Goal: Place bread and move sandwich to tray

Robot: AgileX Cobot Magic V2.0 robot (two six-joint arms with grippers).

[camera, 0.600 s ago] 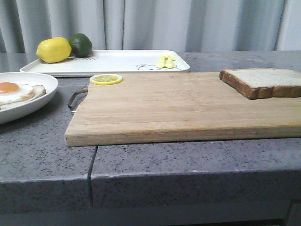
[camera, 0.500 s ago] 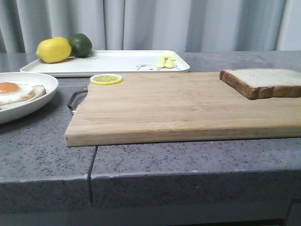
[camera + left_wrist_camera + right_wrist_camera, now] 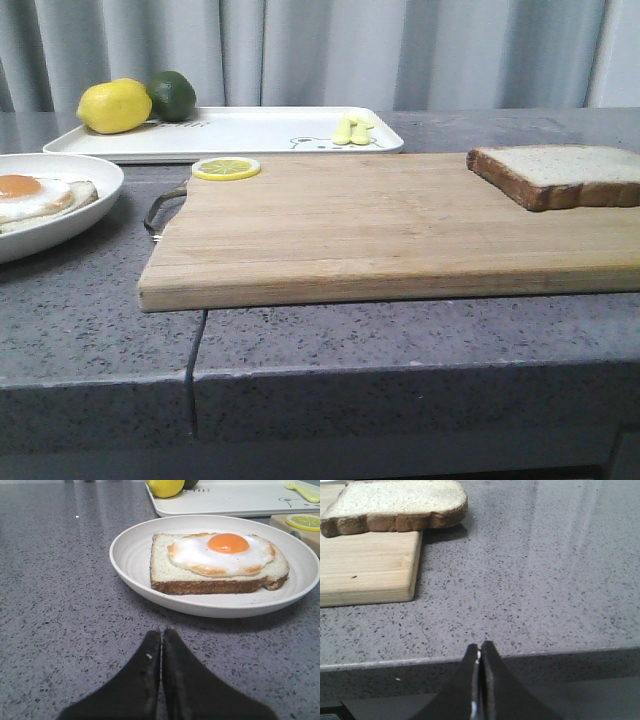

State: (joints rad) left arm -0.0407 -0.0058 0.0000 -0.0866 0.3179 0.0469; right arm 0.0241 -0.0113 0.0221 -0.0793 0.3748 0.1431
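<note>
2 grippers, left (image 3: 161,635) and right (image 3: 479,649), fingers pressed together, empty, over speckled grey stone counter (image 3: 90,300). Square crusted bread (image 3: 395,505) overhangs wooden board (image 3: 365,565), beyond right gripper. Open sandwich (image 3: 217,562) on round white plate (image 3: 135,555), ahead of left gripper.

setting: kitchen-style food-prep counter, likely staged. evidence: grey speckled stone bench (image 3: 400,340) with a seam in its front edge; wooden cutting board (image 3: 380,230) with a metal handle, lying on the bench; lemon slice (image 3: 226,168) at the board's far corner; slice of bread (image 3: 560,175) on the board's right end; white plate (image 3: 130,555) carrying bread topped with a fried egg (image 3: 222,554); white tray (image 3: 250,130) holding a whole lemon (image 3: 114,106) and a lime (image 3: 172,95). backdrop: pale grey pleated curtain (image 3: 320,50) directly behind the bench.
</note>
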